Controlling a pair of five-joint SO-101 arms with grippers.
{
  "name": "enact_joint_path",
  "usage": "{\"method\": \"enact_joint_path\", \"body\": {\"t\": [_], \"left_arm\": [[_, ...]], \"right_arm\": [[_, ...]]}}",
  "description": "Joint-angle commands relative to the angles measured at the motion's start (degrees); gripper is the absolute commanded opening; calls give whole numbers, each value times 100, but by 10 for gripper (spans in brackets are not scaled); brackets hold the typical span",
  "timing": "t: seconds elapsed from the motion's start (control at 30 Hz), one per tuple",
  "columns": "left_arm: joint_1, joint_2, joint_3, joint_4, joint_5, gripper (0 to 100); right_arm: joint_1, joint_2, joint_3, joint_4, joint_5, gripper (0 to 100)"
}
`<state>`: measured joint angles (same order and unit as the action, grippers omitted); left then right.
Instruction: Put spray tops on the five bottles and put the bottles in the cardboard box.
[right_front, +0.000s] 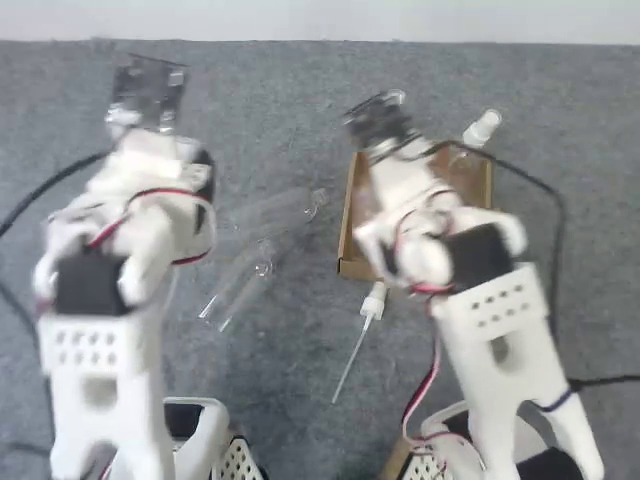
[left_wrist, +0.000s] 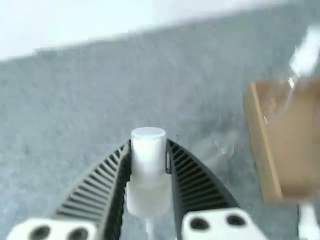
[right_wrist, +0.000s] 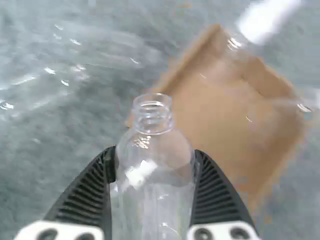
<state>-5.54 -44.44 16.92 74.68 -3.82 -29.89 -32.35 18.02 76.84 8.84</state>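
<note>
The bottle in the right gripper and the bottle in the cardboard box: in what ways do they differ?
The held bottle has a bare, open neck, while the boxed bottle already carries a white spray top. The held bottle is clamped between the fingers of the right gripper, while the boxed bottle lies loose in the cardboard box. Both are clear plastic.

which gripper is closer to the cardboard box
Right. The right gripper, holding a bottle, is by the cardboard box; the left gripper, holding a spray top, sits well aside.
</note>
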Motion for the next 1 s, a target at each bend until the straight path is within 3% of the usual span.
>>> {"method": "enact_joint_path", "body": {"t": [0.0, 0.17, 0.33, 0.6, 0.97], "left_arm": [[-211, -862, -295, 53, 53, 23], [-237, -1714, -295, 158, 105, 23], [-220, -2171, -295, 132, 703, 23], [-211, -2198, 585, -1389, 1266, 23], [-211, -2198, 1367, -2435, 2004, 22]], "right_arm": [[-576, -356, 633, -1244, -193, 6], [-1218, -409, 1503, -2299, -202, 6], [-1516, -409, 1705, -2624, -141, 6], [-2299, -409, 2338, -3029, -149, 7], [-2413, -418, 3631, -5305, -387, 6]]}}
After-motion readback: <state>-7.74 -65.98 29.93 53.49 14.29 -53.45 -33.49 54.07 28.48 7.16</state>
